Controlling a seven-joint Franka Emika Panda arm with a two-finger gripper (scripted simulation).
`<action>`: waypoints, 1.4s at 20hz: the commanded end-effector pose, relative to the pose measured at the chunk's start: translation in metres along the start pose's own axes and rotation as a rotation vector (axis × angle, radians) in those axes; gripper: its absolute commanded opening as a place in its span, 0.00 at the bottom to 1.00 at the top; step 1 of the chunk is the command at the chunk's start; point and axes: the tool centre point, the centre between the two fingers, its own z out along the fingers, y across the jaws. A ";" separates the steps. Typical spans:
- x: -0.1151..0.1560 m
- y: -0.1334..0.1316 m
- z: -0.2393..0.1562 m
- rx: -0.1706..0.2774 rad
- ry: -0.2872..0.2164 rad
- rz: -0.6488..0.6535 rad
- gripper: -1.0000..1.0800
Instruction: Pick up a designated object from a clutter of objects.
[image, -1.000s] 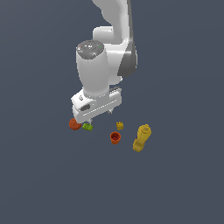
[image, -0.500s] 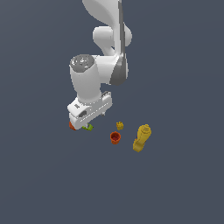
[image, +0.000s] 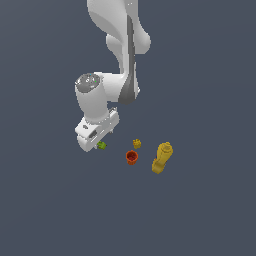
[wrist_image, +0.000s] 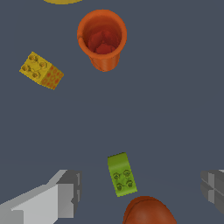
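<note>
The lime-green studded brick (wrist_image: 121, 174) lies on the floor between my two fingers, touching neither. In the exterior view the green brick (image: 102, 145) peeks out at the edge of my hand. My gripper (wrist_image: 140, 188) is open and empty, low over the brick; one fingertip (wrist_image: 65, 194) and the other (wrist_image: 214, 186) show at either side. The orange-red ball (wrist_image: 146, 211) lies right beside the brick and is hidden behind my hand in the exterior view. The gripper (image: 95, 140) hangs from the arm at the exterior view's left of the clutter.
A small red cup (image: 131, 157) (wrist_image: 102, 38) stands upright. A tiny yellow brick (image: 136, 144) (wrist_image: 41, 71) lies near it. A larger yellow bottle-like piece (image: 162, 157) lies furthest to the exterior view's right.
The arm has swung toward the exterior view's left and lowered. My hand now covers the orange-red ball and stands over the green brick.
</note>
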 end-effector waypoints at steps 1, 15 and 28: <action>-0.008 0.000 0.010 -0.001 0.000 -0.049 0.96; -0.047 -0.003 0.050 -0.002 -0.005 -0.260 0.96; -0.054 -0.004 0.059 -0.002 -0.006 -0.295 0.96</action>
